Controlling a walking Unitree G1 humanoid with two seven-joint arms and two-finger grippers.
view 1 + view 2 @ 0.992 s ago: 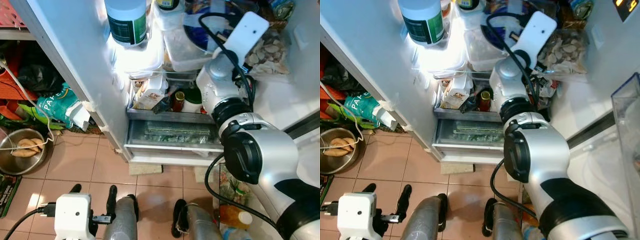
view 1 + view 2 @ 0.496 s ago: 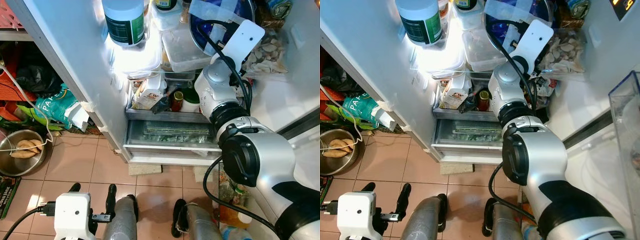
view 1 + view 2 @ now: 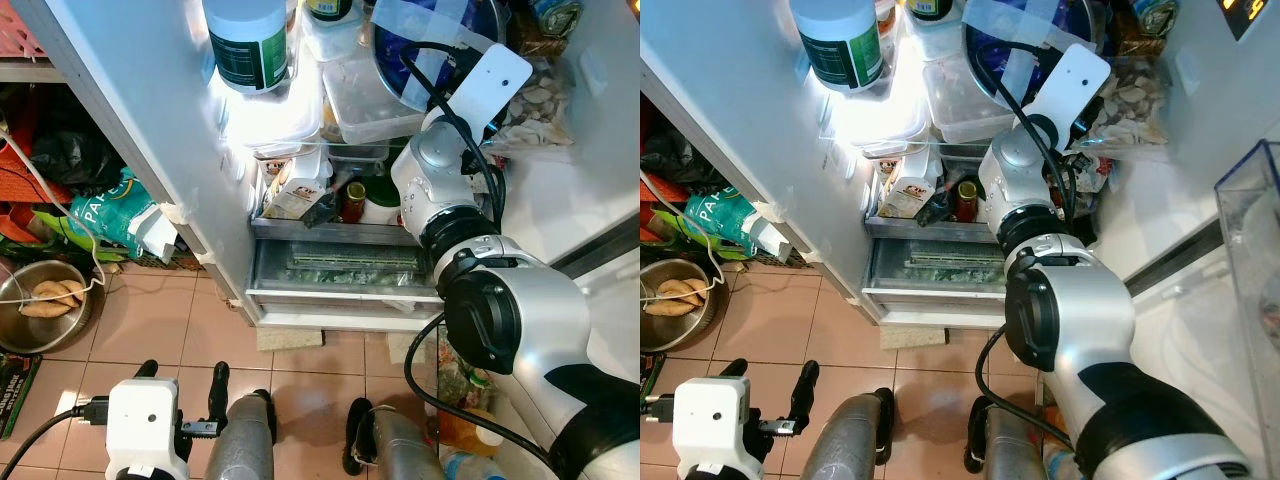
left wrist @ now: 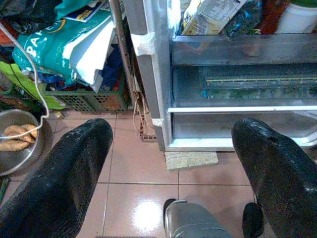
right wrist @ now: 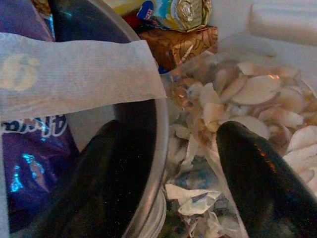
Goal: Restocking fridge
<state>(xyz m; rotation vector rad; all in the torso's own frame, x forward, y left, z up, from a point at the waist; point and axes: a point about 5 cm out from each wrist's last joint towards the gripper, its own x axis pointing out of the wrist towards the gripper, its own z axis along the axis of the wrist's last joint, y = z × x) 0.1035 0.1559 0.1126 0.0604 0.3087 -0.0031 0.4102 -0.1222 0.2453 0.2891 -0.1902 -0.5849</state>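
Reaching up into the open white fridge (image 3: 150, 110), the silver right arm carries its right hand (image 5: 163, 163) to the rim of a round metal bowl (image 5: 151, 148) with a strip of white paper tape (image 5: 74, 74) across its top. The two black fingers (image 5: 257, 173) stand spread apart, one inside the bowl's rim against the purple foil packets, the other outside against a clear plastic bag of pale sliced pieces (image 5: 252, 109); whether they press the rim I cannot tell. The bowl sits on a fridge shelf above a clear lidded plastic box (image 3: 370, 100), with the bag just beside it. Below, bottles and cartons stand over the clear vegetable drawer (image 3: 345, 268). The left hand (image 4: 171, 163) hangs low over the pink tiled floor (image 3: 150, 320), fingers wide apart and empty, near a steel bowl of sweet potatoes (image 3: 45, 300).
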